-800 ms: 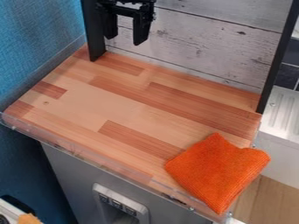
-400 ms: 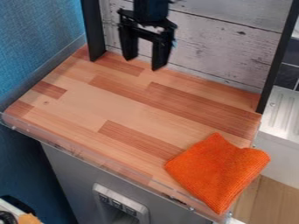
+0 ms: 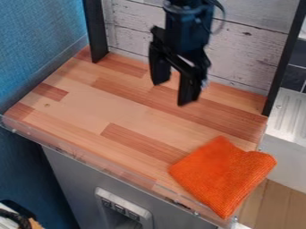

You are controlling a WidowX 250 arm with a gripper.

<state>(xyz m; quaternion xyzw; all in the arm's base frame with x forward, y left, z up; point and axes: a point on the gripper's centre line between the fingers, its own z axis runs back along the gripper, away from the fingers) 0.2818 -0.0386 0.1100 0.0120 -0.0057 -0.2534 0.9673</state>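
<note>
Camera view: the tool (image 3: 173, 94), spread wide and empty, hangs above the rear middle of the wooden tabletop (image 3: 122, 107). It has come lower and rightward from the tabletop's far-left side, so the untouched orange microfibre cloth (image 3: 222, 175) is nearer; that lies unmoved across the tabletop's near-right corner.

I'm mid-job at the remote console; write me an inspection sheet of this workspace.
Surface: wooden top, striped light and reddish.
Job's things: orange cloth at the front right corner, overhanging the right edge.
Clutter: partly seen dark item at lower left, beyond the top.
Gripper: black gripper over the back part, fingers apart, holding nothing.
Cables: thin dark cable looping beside the arm.
Surroundings: blue wall left, whitish plank panel behind.
</note>
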